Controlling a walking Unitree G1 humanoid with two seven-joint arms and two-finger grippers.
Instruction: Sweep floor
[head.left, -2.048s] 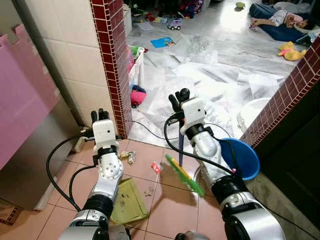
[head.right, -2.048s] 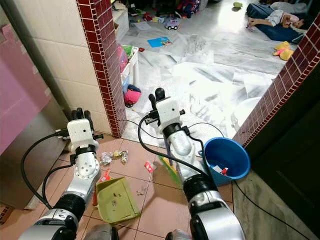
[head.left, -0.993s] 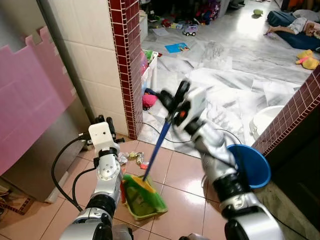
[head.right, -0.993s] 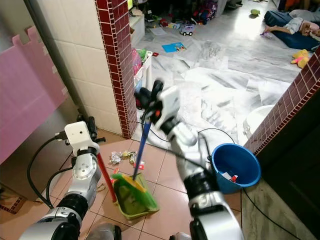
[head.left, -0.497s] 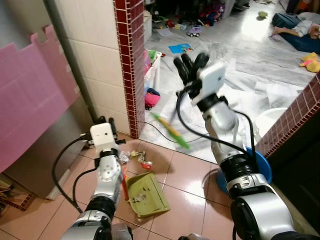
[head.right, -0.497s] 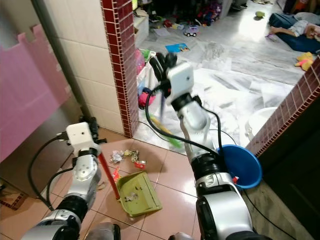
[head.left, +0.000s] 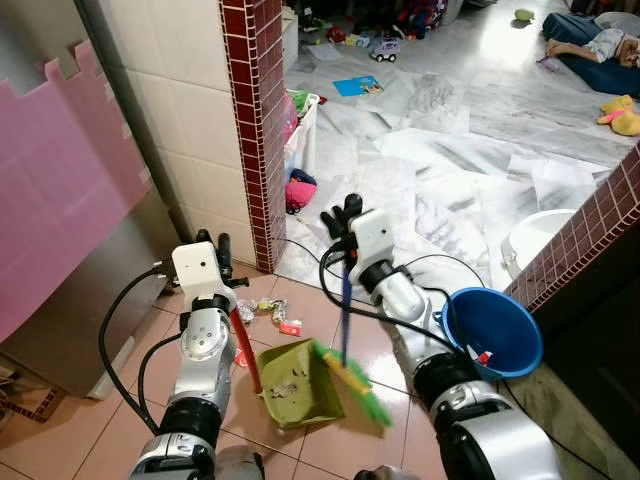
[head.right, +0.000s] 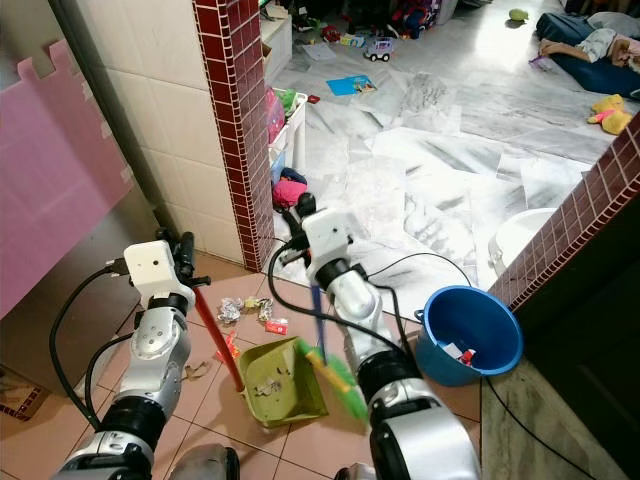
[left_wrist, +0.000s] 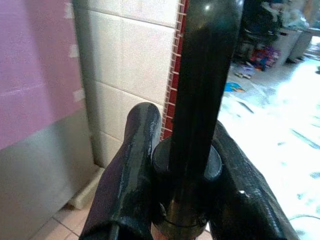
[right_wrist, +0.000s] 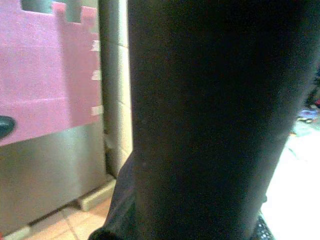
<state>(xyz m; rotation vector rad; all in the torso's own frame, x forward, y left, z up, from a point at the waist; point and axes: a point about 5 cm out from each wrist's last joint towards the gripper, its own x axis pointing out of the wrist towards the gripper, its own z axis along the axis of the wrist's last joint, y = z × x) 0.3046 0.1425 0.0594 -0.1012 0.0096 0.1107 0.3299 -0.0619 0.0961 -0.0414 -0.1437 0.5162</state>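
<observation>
Broom beside green dustpan

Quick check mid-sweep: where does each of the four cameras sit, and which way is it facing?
Left eye: head, looking down at the dustpan, broom, both silver arms.
Right eye: same scene, blue bucket beside the right arm.
Left wrist: along the left gripper, shut on the dustpan handle.
Right wrist: along its fingers, close and dark.
Both wrist views share the pink panel.

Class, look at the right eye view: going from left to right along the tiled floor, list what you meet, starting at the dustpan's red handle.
Red handle → green dustpan → green broom head → blue bucket.
</observation>
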